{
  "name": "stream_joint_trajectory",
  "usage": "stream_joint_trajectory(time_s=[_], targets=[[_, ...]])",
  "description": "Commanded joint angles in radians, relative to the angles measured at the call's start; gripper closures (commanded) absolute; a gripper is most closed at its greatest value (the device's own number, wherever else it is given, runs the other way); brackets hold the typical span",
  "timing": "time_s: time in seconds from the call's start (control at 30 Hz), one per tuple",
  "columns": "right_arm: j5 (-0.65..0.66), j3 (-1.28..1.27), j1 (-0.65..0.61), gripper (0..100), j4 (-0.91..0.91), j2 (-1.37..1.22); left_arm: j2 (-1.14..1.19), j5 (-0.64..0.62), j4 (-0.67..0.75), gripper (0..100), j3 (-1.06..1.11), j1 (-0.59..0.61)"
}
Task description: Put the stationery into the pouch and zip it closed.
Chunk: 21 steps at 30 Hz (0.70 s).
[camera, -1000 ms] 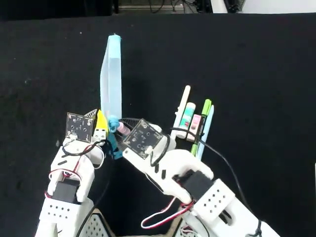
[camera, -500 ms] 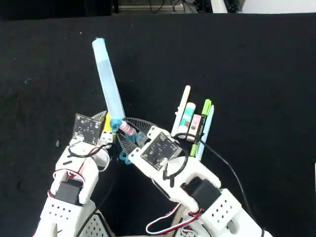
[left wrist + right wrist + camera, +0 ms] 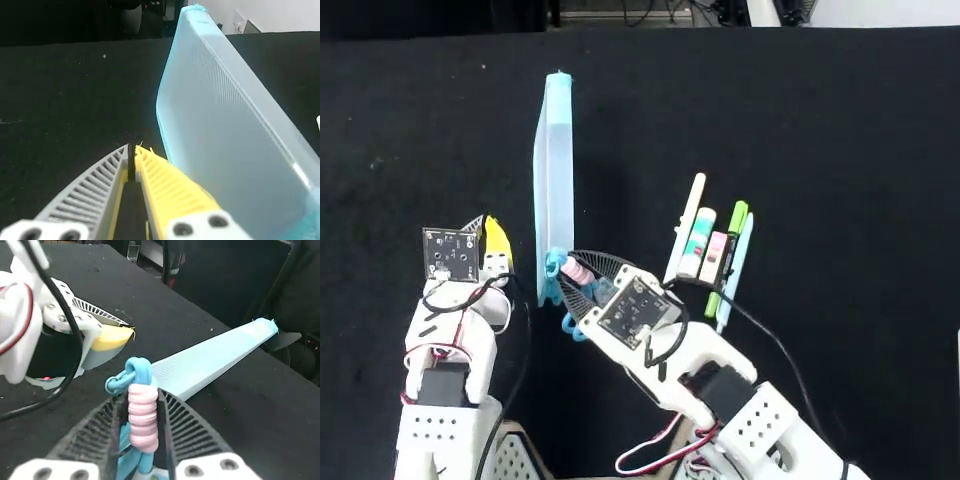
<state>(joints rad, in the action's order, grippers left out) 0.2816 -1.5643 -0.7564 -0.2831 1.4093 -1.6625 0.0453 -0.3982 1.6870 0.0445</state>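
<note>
The right tool [image 3: 570,275] is clamped on the zip pull [image 3: 143,420] at the near end of the pouch [image 3: 556,170]. The left tool [image 3: 485,228], closed on nothing, sits near at its 9 o'clock. The 1 pouch stands on edge on the tabletop [image 3: 840,150], long axis toward 12 o'clock. 5 stationery pieces [image 3: 712,250] lie bundled at the right tool's 2 o'clock, nearer that arm, all outside the pouch.

The pouch [image 3: 555,170] is pale blue with fine ribbing. Its zipper pull [image 3: 143,422] is a pink ringed bead on blue cord. The left gripper [image 3: 131,150] shows one yellow and one grey finger. The right gripper [image 3: 141,395] is black and ribbed. The stationery [image 3: 712,250] is cream, green, pink and pale blue. The table [image 3: 820,130] is black.
</note>
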Motion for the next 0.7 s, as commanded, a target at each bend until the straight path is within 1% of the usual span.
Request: stream_joint_trajectory(time_s=[0.0, 0.07, 0.2, 0.33, 0.4, 0.5, 0.67], targets=[[0.012, -0.012, -0.078, 98.7, 0.017, 0.007, -0.006, -0.008, 0.018, 97, 0.008, -0.022], [0.014, -0.008, -0.109, 98.7, -0.003, 0.007, -0.006, -0.009, 0.018, 97, 0.005, 0.001], [0.014, 0.077, -0.104, 98.7, -0.097, 0.007, -0.006, -0.011, 0.018, 97, -0.008, 0.051], [0.015, 0.208, -0.104, 98.7, -0.247, 0.007, -0.006, -0.011, 0.018, 97, -0.008, 0.061], [0.044, 0.254, -0.106, 98.7, -0.288, 0.005, -0.006, -0.011, 0.018, 97, -0.008, 0.054], [0.1, 0.274, -0.107, 98.7, -0.278, 0.005, -0.006, -0.011, 0.018, 97, -0.008, 0.053], [0.106, 0.288, -0.103, 98.7, -0.144, -0.088, -0.006, -0.011, 0.018, 97, 0.001, 0.03]])
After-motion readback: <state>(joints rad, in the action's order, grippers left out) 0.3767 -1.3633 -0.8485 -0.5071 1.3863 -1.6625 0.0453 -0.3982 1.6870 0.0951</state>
